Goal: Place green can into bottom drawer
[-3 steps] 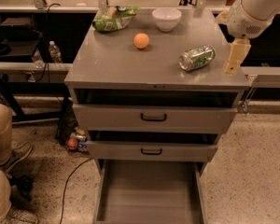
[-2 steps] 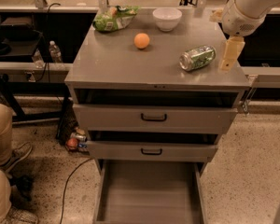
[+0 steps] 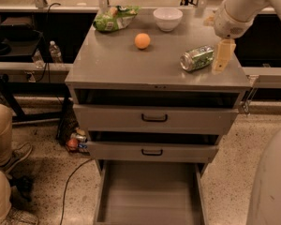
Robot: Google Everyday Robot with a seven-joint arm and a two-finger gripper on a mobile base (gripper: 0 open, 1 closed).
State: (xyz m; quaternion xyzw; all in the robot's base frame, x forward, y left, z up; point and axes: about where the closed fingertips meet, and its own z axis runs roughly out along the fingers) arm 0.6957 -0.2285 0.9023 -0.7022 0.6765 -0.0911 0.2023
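Your claw (image 3: 223, 55) hangs at the right side of the worktop (image 3: 112, 64), just to the right of the green can (image 3: 197, 58). Whether it touches the can is not clear, and the claw stands wide open. It does not seem to be carrying anything.

The can lies on its side near the right front of the worktop, one shiny end turned toward the front left. Lying that way it will probably roll if nudged from the side, so a grip across its round body looks safer than a push. The claw appears to be placed beside it for exactly that approach, so the step in hand is most likely the reach, with the lift not yet made.

The bottom drawer (image 3: 150, 191) is pulled out far below, its flat floor bare and open to the top, ready to receive the can. The two upper drawers (image 3: 154, 118) stick out a little above it, so you will likely have to bring the can forward past their fronts before lowering it.

The orange (image 3: 142, 41), the white bowl (image 3: 167, 18) and the green snack bag (image 3: 114, 18) sit well apart from the can toward the back and left. They should stay out of your way.
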